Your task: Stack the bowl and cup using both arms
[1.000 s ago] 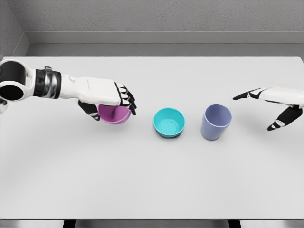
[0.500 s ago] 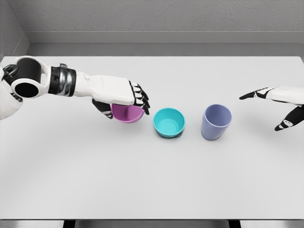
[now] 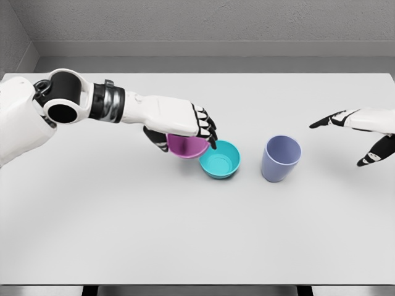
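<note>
Grey walls stand behind a wide white table (image 3: 123,234) that fills most of the view. From the left, the left hand (image 3: 182,123) reaches across the tabletop with its fingers curled down over a pink bowl (image 3: 187,147), gripping it by the rim. That bowl overlaps the left rim of a teal bowl (image 3: 220,159), which sits upright on the table near the middle. Just to the right of it, apart from it, stands a lavender cup (image 3: 281,158), upright with its mouth open. Further right, at the picture's edge, the right hand (image 3: 364,132) hovers beside the cup with fingers spread, holding nothing.
</note>
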You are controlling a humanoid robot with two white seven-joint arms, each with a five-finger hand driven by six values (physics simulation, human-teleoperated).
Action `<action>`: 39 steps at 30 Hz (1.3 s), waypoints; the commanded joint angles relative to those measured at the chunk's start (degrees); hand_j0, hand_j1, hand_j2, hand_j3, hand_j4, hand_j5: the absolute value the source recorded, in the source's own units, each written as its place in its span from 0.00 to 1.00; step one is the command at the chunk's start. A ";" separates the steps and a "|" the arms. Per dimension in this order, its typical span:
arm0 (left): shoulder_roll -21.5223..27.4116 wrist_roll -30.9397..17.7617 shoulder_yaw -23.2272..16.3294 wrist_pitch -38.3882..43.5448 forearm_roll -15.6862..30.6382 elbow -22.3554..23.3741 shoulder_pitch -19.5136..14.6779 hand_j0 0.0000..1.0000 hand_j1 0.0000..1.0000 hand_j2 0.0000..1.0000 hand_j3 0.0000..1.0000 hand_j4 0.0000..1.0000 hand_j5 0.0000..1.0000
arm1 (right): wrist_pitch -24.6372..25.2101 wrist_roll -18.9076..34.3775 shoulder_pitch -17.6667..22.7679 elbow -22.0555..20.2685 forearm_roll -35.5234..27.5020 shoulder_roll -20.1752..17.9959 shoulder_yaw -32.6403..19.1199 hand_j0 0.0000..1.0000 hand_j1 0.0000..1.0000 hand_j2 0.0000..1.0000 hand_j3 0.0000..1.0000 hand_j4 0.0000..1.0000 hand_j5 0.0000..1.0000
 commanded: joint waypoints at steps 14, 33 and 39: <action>-5.44 0.03 -0.13 0.16 -1.90 2.44 -0.44 0.82 0.82 0.82 0.82 0.82 0.82 | 0.09 -0.02 -0.26 -0.13 3.17 0.10 -0.05 0.98 0.98 0.98 0.98 0.98 0.98; -10.63 0.03 -0.31 0.16 -4.97 6.22 0.53 0.83 0.83 0.83 0.83 0.83 0.83 | 0.18 -0.02 -0.62 -0.84 5.28 1.33 -0.13 0.98 0.98 0.98 0.98 0.98 0.98; -11.33 0.03 -0.39 0.16 -5.50 6.39 0.70 0.83 0.83 0.83 0.83 0.83 0.83 | 0.09 -0.02 -0.70 -0.93 5.28 1.33 -0.13 0.99 0.99 0.99 0.99 0.99 0.99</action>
